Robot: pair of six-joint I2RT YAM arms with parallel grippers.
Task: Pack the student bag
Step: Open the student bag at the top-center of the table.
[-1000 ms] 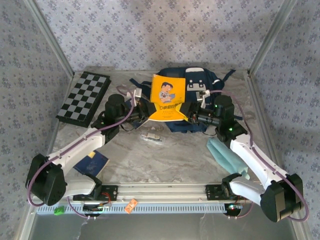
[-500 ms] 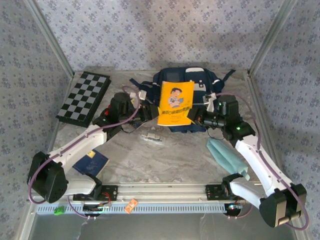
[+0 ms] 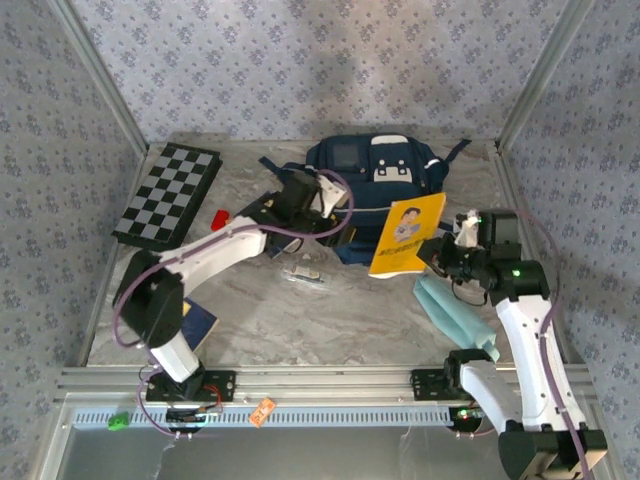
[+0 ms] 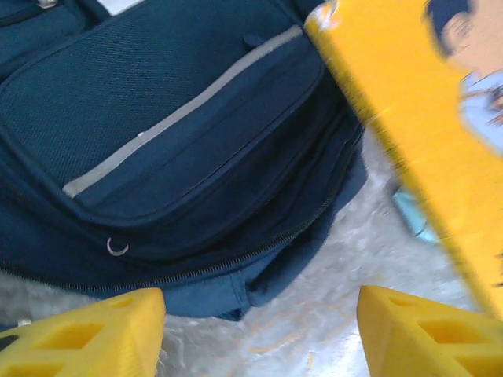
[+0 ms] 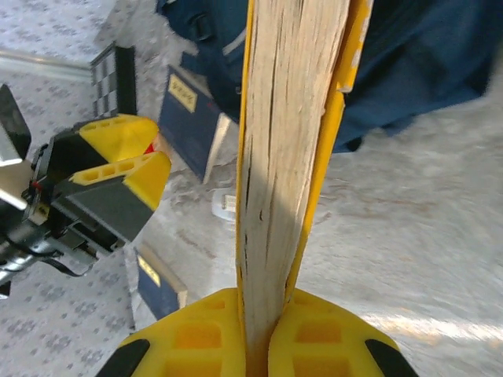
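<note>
The student bag [image 3: 380, 165] lies at the back middle of the table, navy with white patches; its front pocket with a grey stripe [image 4: 181, 118] faces the left wrist camera. My left gripper [image 3: 338, 222] hovers at the bag's near edge, open, with bare table between its yellow fingers [image 4: 86, 338]. My right gripper [image 3: 432, 258] is shut on the right edge of a yellow book [image 3: 408, 235], held tilted just right of the bag. In the right wrist view the book's page edge [image 5: 291, 157] rises from between the pads [image 5: 196, 338]. The book's cover [image 4: 424, 133] also shows beside the bag.
A chessboard [image 3: 165, 195] lies back left, a small red object [image 3: 218, 218] near it. A small white item [image 3: 303, 273] sits mid-table. A teal cloth [image 3: 455, 310] lies under the right arm. A navy booklet [image 3: 198, 325] rests front left.
My left gripper has let go of the yellow book, opened, and swung toward the bag's front. My right gripper closed on the book and carried it rightward, off the bag.
</note>
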